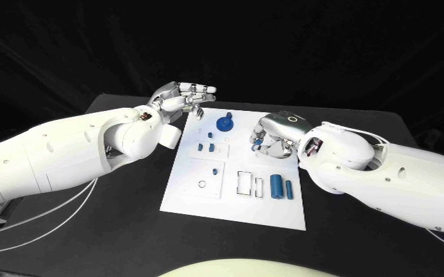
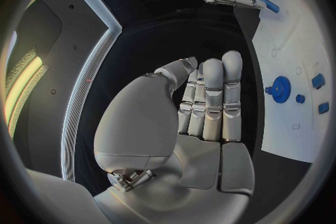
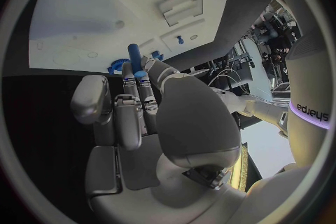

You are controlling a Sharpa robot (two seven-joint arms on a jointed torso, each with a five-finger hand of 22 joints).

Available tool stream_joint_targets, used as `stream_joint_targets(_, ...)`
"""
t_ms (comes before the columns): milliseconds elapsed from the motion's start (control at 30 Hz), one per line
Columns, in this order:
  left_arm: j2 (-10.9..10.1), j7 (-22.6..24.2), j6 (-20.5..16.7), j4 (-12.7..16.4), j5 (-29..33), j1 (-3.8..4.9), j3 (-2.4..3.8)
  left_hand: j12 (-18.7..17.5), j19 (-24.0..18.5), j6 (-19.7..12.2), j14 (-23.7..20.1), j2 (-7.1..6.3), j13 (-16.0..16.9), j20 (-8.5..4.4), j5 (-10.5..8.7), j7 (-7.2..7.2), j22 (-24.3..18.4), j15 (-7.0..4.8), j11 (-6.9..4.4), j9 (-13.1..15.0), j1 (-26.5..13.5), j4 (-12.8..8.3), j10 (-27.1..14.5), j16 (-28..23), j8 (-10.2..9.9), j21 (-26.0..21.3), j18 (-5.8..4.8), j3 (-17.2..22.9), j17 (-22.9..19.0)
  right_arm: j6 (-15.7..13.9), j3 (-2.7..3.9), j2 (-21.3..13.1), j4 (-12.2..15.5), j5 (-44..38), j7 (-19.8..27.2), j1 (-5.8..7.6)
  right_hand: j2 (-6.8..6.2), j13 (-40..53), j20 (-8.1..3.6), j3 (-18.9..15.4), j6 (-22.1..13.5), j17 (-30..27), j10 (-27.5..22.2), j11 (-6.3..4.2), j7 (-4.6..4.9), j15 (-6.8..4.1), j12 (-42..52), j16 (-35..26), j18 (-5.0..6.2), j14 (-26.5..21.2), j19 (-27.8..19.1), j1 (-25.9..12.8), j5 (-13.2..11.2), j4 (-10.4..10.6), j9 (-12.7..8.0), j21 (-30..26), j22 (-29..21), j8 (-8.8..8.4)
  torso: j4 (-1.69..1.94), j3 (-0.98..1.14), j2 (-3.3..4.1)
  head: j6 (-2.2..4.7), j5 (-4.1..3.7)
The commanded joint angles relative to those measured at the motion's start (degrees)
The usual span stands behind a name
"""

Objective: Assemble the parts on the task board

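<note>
L hand (image 1: pixel 185 97) off board (image 1: pixel 231 209) edge (far), R hand (image 1: pixel 274 137) over it

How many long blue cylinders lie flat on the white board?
2: a thicker one and a thinner one, side by side near its front right corner. The right hand may hide more.

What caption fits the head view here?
Right hand pinches a small blue part over the white task board; left hand hovers at its far corner.
</note>
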Motion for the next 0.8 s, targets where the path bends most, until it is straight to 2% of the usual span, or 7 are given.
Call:
stream_joint_targets(33,0.3,0.2,0.8,0.0,0.2,0.01,0.02,0.3,-0.3,-0.2,-0.4,0.63,0.1,0.06,0.09,0.15,0.0,0.15,0.04,-0.1,0.0,-0.1,-0.3,-0.2,-0.2,-0.3,0.66,-0.1,-0.1,-2.8,0.08,0.1,1.8,0.2,0.0,0.07,0.53,0.0,0.00,0.4,0.4,3.6,3.0,-2.75,0.13,-0.29,-0.1,0.4,-1.12,3.9,0.6,1.0,0.5,-0.7,0.1,0.4,0.2,0.06,0.02,0.02,0.02,0.02,0.19)
stream_joint_targets(200,0.5,0.2,0.9,-0.1,0.2,0.01,-0.01,0.4,-0.3,-0.2,-0.4,0.75,0.1,0.07,0.09,0.16,-0.1,0.16,0.05,-0.1,0.0,-0.1,-0.3,-0.2,-0.2,-0.3,0.66,-0.1,-0.1,-3.4,0.16,1.8,3.4,0.5,0.7,-0.53,0.51,0.1,-0.03,0.4,0.5,3.7,3.1,-2.72,0.18,-0.28,-0.2,0.4,-1.12,3.9,0.5,1.1,0.7,-0.9,0.1,0.4,0.2,0.02,0.09,0.04,0.05,-0.19,0.77)
stream_joint_targets(400,0.8,0.4,0.9,-0.4,0.2,0.00,-0.04,0.4,-0.3,-0.2,-0.4,0.75,0.1,0.07,0.09,0.16,-0.1,0.16,0.05,-0.1,0.0,-0.1,-0.3,-0.2,-0.2,-0.3,0.66,-0.1,-0.1,-4.3,-0.01,6.7,3.8,1.4,2.3,-3.31,0.50,0.2,-0.04,0.6,0.4,3.6,3.1,-2.64,0.30,-0.24,-0.4,0.4,-1.12,3.9,0.5,1.2,1.3,-1.1,0.1,0.3,0.2,-0.12,0.07,0.05,0.11,-0.22,1.42)
stream_joint_targets(467,0.8,0.4,0.8,-0.5,0.2,0.00,-0.04,0.4,-0.3,-0.2,-0.4,0.75,0.1,0.07,0.09,0.16,-0.1,0.16,0.05,-0.1,0.0,-0.1,-0.3,-0.2,-0.2,-0.3,0.66,-0.1,-0.1,-4.3,-0.10,8.1,3.5,1.7,2.7,-4.21,0.50,0.2,-0.04,0.6,0.4,3.6,3.1,-2.63,0.30,-0.24,-0.4,0.4,-1.12,3.9,0.5,1.2,1.3,-1.1,0.1,0.3,0.2,-0.12,0.06,-0.04,0.10,-0.23,1.67)
stream_joint_targets(800,0.9,0.6,0.7,-0.4,0.2,0.01,-0.04,0.4,-0.3,-0.2,-0.4,0.75,0.1,0.07,0.09,0.16,-0.1,0.16,0.05,-0.1,0.0,-0.1,-0.3,-0.2,-0.2,-0.3,0.66,-0.1,-0.1,-4.2,-0.75,13.6,-0.9,2.4,4.1,-8.00,0.51,0.2,-0.04,0.7,0.4,3.6,3.1,-2.57,0.37,-0.20,-0.5,0.4,-1.09,3.8,0.4,1.3,1.5,-1.2,0.2,0.2,0.2,-0.22,0.01,-0.06,0.17,-0.45,2.28)
